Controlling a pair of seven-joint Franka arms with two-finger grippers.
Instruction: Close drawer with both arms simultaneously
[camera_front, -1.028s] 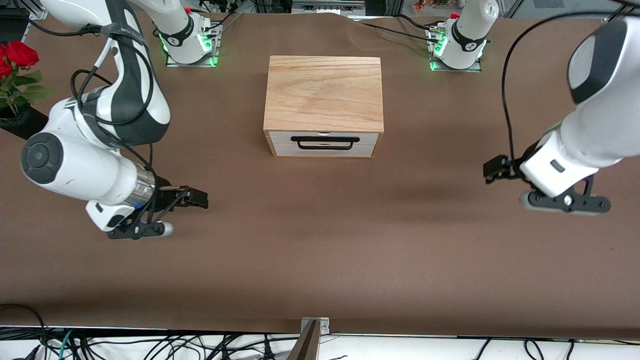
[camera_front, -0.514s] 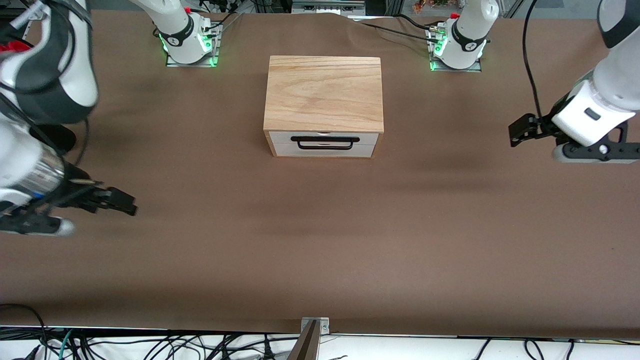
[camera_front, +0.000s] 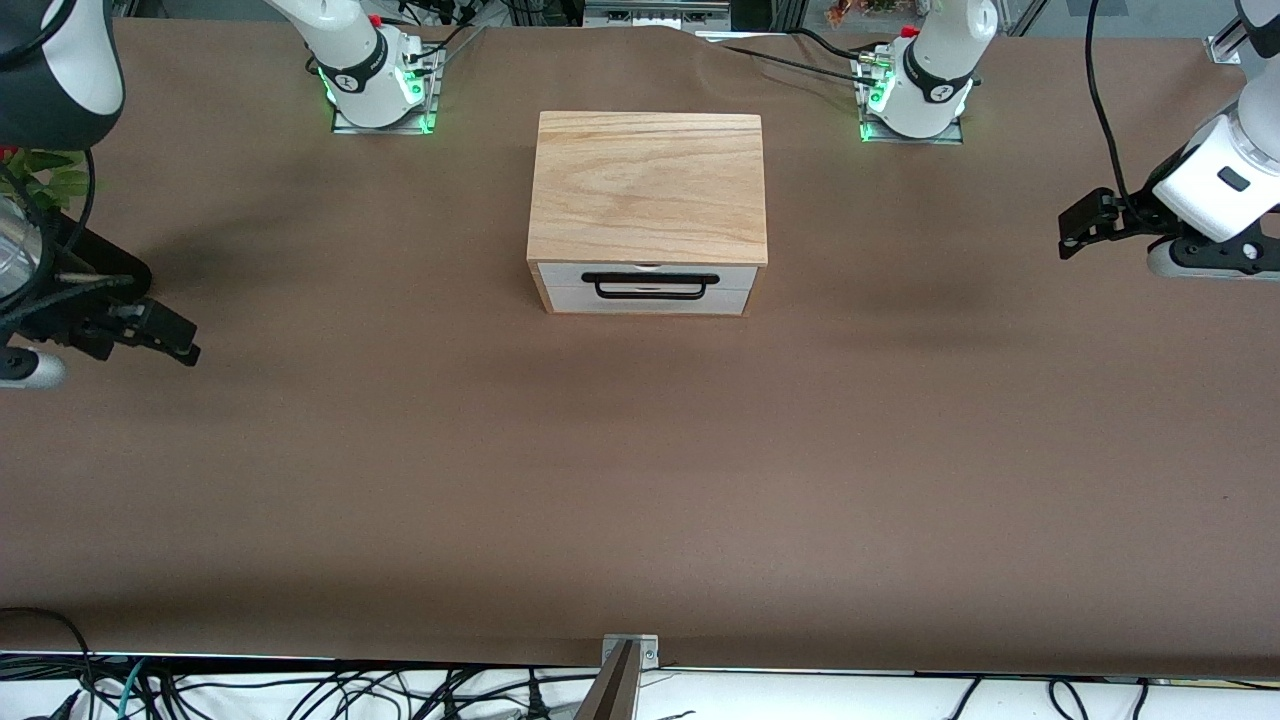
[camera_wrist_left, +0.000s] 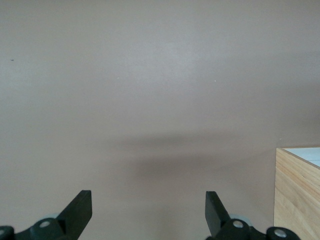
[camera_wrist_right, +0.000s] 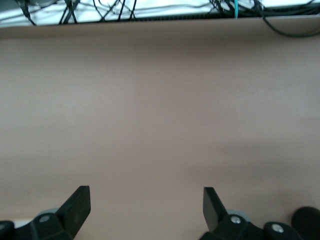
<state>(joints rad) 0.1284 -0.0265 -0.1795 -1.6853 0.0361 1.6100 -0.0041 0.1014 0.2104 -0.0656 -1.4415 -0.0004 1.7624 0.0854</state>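
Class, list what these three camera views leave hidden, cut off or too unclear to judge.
1. Drawer interior: front view, hidden inside the wooden box.
2. Right gripper: its arm is cut by the front view's edge.
3. Left gripper: same, at the left arm's end.
4. Plant: mostly hidden by the right arm.
5. Drawer front: left wrist view shows only a sliver.

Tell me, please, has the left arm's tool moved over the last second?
Yes: the left tool has drawn away from the wooden box toward the left arm's table end.

The drawer (camera_front: 648, 287) sits flush in its wooden box (camera_front: 648, 185), both end effectors far apart.
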